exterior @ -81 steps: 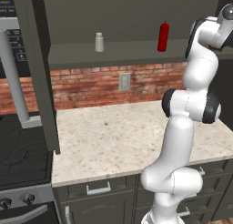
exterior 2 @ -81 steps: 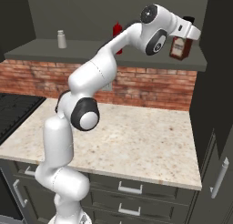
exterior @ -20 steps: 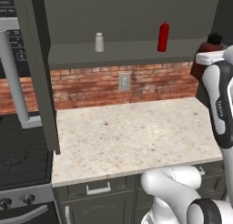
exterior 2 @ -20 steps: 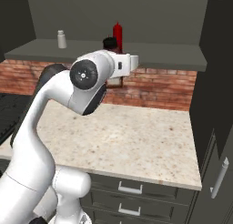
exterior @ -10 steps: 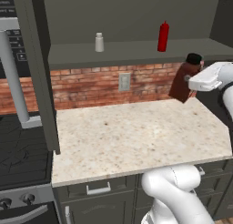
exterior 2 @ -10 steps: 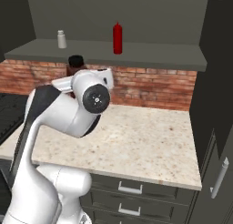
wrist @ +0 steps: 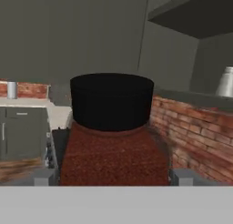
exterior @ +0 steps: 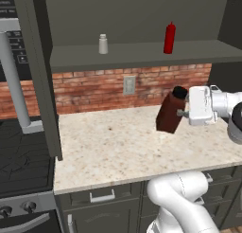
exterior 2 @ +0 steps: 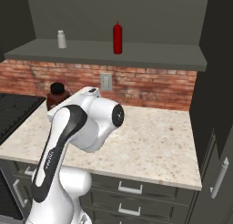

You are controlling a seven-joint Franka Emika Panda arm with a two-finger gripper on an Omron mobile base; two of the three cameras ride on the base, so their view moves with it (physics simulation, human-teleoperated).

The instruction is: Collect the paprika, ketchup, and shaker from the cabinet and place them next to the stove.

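Note:
My gripper (exterior: pixel 178 113) is shut on the paprika (exterior: pixel 169 111), a dark reddish-brown bottle with a black cap, held tilted above the right part of the counter (exterior: pixel 118 147). In the hand view the paprika (wrist: pixel 111 145) sits between both fingertips (wrist: pixel 44 176). From the right base view the paprika (exterior 2: pixel 56 95) peeks out behind my arm, near the stove (exterior 2: pixel 11 110). The red ketchup (exterior: pixel 169 38) (exterior 2: pixel 118 38) and the pale shaker (exterior: pixel 103 44) (exterior 2: pixel 61 39) stand on the cabinet shelf (exterior: pixel 142 55). The stove (exterior: pixel 23 163) lies at the lower left.
A tall open cabinet door (exterior: pixel 41 71) hangs between the stove and the counter. The steel microwave (exterior: pixel 10 52) with its long handle sits above the stove. An outlet (exterior: pixel 129 85) is on the brick wall. A dark tall cabinet (exterior 2: pixel 218 86) closes the counter's right end.
The arm has swung down from the shelf's right end and leftwards over the counter, with the paprika in its grip. Ketchup and shaker have not moved.

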